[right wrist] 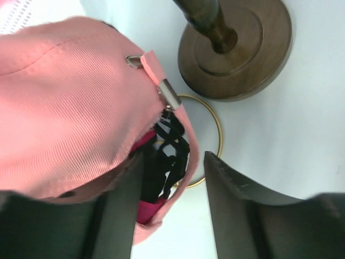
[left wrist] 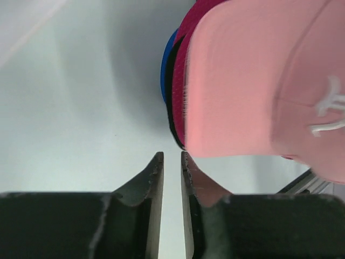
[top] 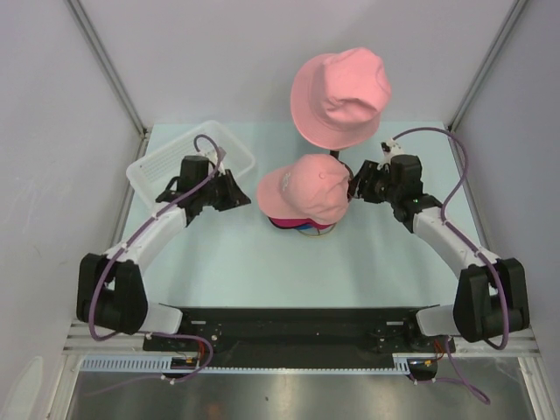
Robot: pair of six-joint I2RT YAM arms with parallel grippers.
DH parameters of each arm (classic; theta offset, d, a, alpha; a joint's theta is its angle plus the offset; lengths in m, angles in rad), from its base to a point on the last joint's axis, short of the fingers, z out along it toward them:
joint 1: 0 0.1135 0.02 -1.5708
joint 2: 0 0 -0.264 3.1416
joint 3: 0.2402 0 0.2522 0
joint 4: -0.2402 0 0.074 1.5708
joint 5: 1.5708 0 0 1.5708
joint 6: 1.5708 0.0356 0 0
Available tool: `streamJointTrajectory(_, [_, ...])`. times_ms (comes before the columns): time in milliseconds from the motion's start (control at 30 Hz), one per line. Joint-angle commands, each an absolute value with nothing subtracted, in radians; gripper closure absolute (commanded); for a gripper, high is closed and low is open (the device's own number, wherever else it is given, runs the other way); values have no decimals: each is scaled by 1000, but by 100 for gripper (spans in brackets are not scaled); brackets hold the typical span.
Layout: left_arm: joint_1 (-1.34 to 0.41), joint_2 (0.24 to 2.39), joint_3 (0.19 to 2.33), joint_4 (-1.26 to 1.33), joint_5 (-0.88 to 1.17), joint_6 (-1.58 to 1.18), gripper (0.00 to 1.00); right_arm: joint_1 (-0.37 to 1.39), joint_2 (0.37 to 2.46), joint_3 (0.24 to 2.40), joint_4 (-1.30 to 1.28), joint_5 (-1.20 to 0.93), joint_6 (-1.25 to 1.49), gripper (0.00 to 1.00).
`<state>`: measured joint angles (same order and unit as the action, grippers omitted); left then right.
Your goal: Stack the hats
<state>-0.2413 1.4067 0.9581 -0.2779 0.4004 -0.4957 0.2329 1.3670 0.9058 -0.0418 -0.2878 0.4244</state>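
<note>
Several caps sit piled mid-table [top: 219,262]: the light-pink cap [top: 306,188] on top, magenta and black ones under it and the blue cap [left wrist: 166,67] lowest. The salmon bucket hat [top: 339,92] is not yet on the pile; it perches on a stand just behind.

The right tool [right wrist: 172,159] stands about half open with the top cap's rear edge and a black strap [right wrist: 170,145] lying between its jaws, resting against one finger and clear of the other. The left tool [left wrist: 171,162] is open only a narrow slit, holding nothing, just beside the peak.

Likely trouble: if the right tool backs away with the metal buckle [right wrist: 168,93] or strap caught on a finger, the top cap could slide off the pile. A nudge from the left tool could skew the peaks.

Only the right wrist view shows the strap and the stand's wooden base [right wrist: 253,48]. The left wrist and overhead views show the layered edges, and only the overhead view the bucket hat and white basket [top: 144,171]
</note>
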Motion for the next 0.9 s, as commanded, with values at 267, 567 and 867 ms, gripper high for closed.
streamJointTrajectory(267, [-144, 1186, 1068, -396, 184, -468, 6, 153, 1132, 913, -149, -287, 399, 32])
streamJointTrajectory(567, [-144, 885, 879, -295, 52, -402, 0, 133, 741, 648, -135, 27, 393, 23])
streamJointTrajectory(867, [-144, 652, 720, -293, 3, -399, 0, 133, 437, 526, -228, 324, 391, 12])
